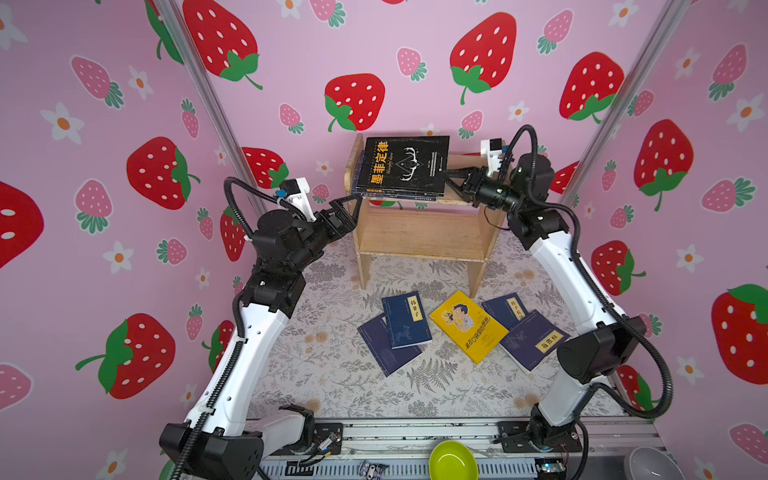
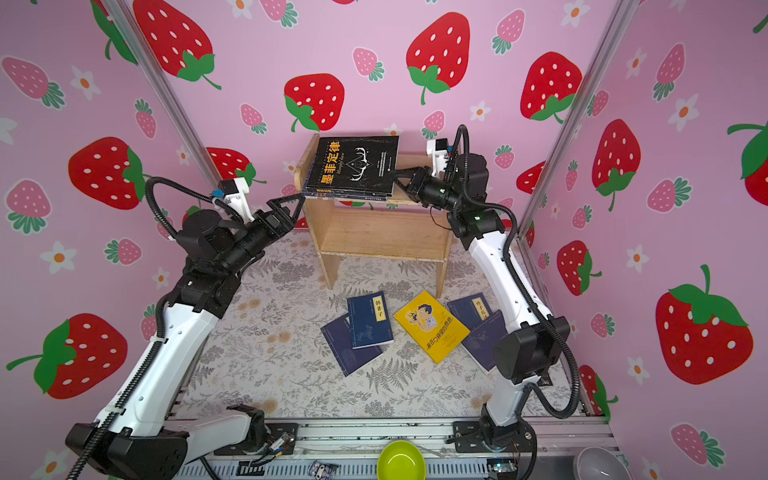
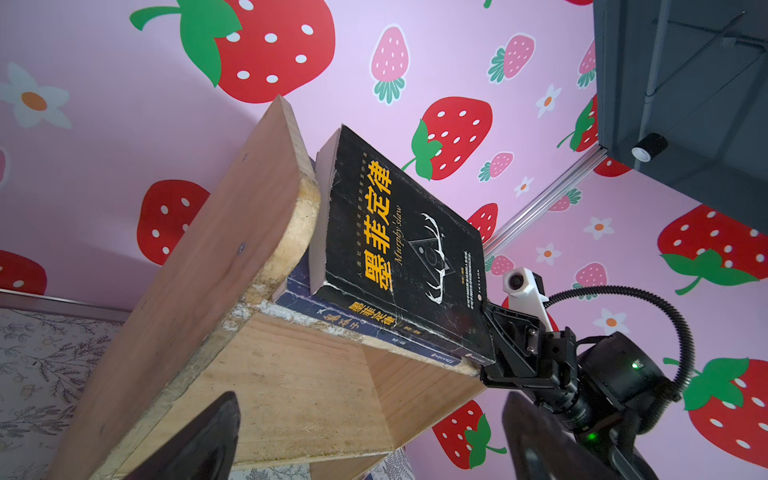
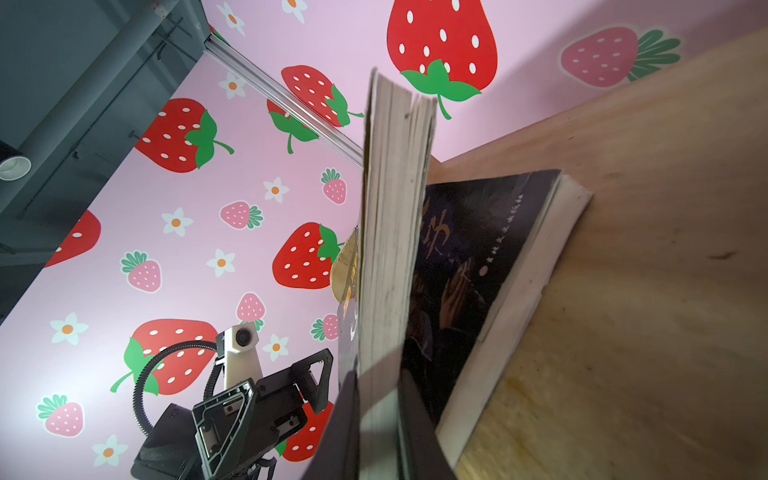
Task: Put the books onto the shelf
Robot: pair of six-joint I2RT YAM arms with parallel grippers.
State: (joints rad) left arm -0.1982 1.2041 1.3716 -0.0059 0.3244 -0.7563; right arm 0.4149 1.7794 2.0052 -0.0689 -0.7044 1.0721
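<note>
A black book with antlers [image 1: 405, 164] [image 2: 353, 164] [image 3: 399, 249] lies across the top tier of the wooden shelf [image 1: 419, 232] [image 2: 374, 232] [image 3: 249, 249]. My right gripper [image 1: 451, 176] [image 4: 378, 382] is shut on its right edge, which is lifted off the dark purple book [image 4: 469, 257] beneath. The black book's other edge is at the shelf's left side panel. My left gripper [image 1: 351, 203] [image 3: 372, 399] hangs open and empty just outside that panel. On the floral mat lie a yellow book [image 1: 468, 325] and several navy books [image 1: 406, 318] [image 1: 534, 338].
Pink strawberry walls close in the cell on three sides. The shelf's lower tier [image 1: 415, 245] holds nothing. Along the front runs a metal rail [image 1: 415, 432] with a green bowl [image 1: 453, 461] and a grey bowl [image 1: 652, 463] below it.
</note>
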